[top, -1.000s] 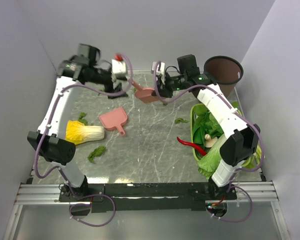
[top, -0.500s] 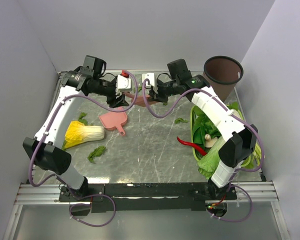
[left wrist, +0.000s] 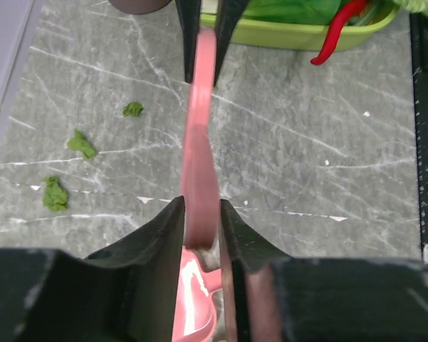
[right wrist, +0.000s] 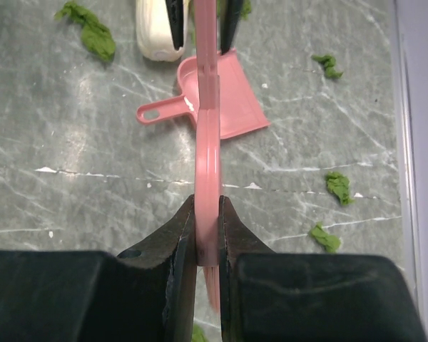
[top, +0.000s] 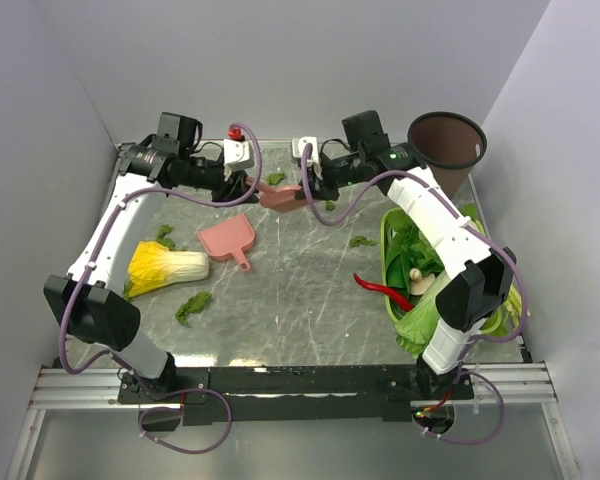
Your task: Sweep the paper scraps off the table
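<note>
L gripper (left wrist: 200,214) part open around & R gripper (right wrist: 206,214) clamps pink tool (top: 280,196), maybe brush.

- A robot lab cell is shown: the table (top: 300,290) is closed in on three sides by bare pale walls (top: 280,60).
- A left arm (top: 105,230) and a right arm (top: 442,222) are bolted to a metal rail (top: 80,385) at the near edge.
- Purple cables (top: 223,420) are left loose along the arms and below the rail.
- A cabbage (top: 168,267) and a basket (top: 388,250) of greens are laid out like test props, possibly toys; this cannot be told from above.
</note>
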`<action>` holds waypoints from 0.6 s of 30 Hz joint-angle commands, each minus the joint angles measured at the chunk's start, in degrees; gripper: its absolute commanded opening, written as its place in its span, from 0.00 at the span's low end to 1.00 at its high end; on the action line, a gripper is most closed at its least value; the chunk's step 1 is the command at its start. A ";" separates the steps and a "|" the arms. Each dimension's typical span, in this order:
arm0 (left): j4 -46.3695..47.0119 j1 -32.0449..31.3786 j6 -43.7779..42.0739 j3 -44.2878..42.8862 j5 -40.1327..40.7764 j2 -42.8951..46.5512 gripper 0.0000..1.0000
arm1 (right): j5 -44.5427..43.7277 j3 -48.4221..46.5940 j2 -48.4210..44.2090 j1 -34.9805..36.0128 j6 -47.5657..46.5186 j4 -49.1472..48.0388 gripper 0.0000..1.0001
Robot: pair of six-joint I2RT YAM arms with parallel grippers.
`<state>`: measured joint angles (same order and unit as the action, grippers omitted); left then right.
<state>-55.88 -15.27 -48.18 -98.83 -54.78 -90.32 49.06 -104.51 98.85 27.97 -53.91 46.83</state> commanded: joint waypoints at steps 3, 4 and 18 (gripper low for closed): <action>1.65 -0.03 1.95 -1.19 -5.77 -0.12 0.31 | 3.24 -3.07 1.08 -0.63 -0.76 0.89 0.00; 2.00 -0.03 2.13 -1.11 -5.77 -0.03 0.34 | 3.15 -2.63 1.00 -0.63 -1.28 1.07 0.00; 6.39 -0.03 8.01 0.30 -9.02 -0.03 0.44 | 2.36 0.62 -0.32 -0.54 0.30 0.11 0.00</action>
<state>-50.09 -15.18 -40.93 -96.99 -60.01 -90.61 49.58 -104.18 99.72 27.38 -53.54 48.47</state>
